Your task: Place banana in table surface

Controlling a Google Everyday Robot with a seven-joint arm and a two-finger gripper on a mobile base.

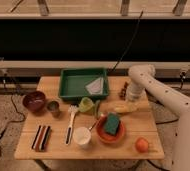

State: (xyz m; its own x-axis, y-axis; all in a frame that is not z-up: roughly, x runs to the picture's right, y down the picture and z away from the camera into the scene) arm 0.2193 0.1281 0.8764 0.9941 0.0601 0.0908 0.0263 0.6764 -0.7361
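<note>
The pale-yellow banana [119,107] lies low over the wooden table surface [138,122], right of the green cup [85,105] and just behind the red plate. I cannot tell whether it rests on the planks. My gripper [130,102] is at the banana's right end, pointing down from the white arm [140,77] that reaches in from the right. The wrist hides the contact with the banana.
A green tray [68,85] holding a white cloth stands at the back. A dark grape cluster [123,90] is beside the arm. A red plate [100,134] holds a green sponge. Also here: an orange [142,145], a white cup [81,136], a maroon bowl [34,101].
</note>
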